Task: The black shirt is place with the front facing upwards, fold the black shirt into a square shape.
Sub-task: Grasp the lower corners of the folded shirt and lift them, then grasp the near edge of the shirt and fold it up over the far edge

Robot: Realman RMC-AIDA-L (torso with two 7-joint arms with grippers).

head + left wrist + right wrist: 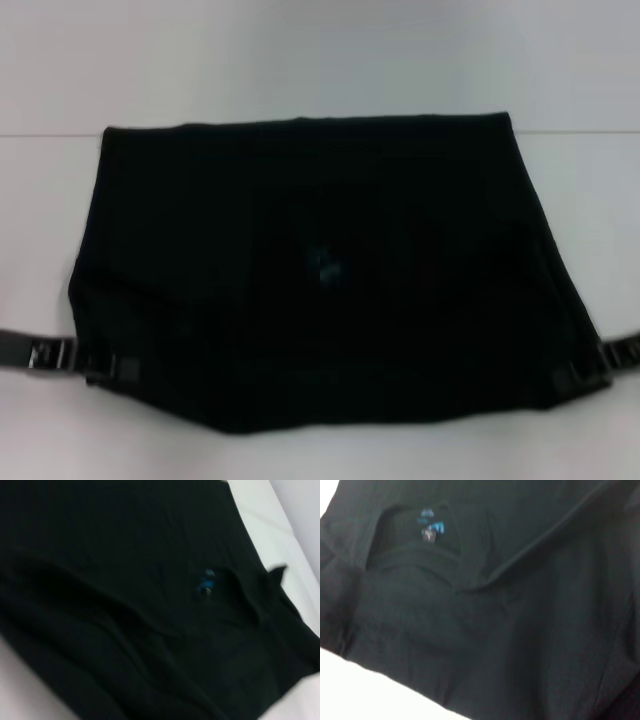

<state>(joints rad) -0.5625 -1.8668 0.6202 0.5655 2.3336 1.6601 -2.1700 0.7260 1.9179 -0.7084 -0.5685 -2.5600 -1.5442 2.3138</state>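
I see a plain white tabletop [300, 60] filling the head view, with a faint seam line running across its far part. The large black cloth shirt [330, 280] lies spread on it in a broad folded shape, its far edge straight, its small blue neck label [326, 262] near the middle. My left gripper [105, 365] sits at the shirt's near left corner and my right gripper [578, 374] at its near right corner, both against the cloth edge; I cannot tell whether either claw is open or clamped. Both wrist views show only dark fabric, the label [205, 581] [430, 526] and white table.
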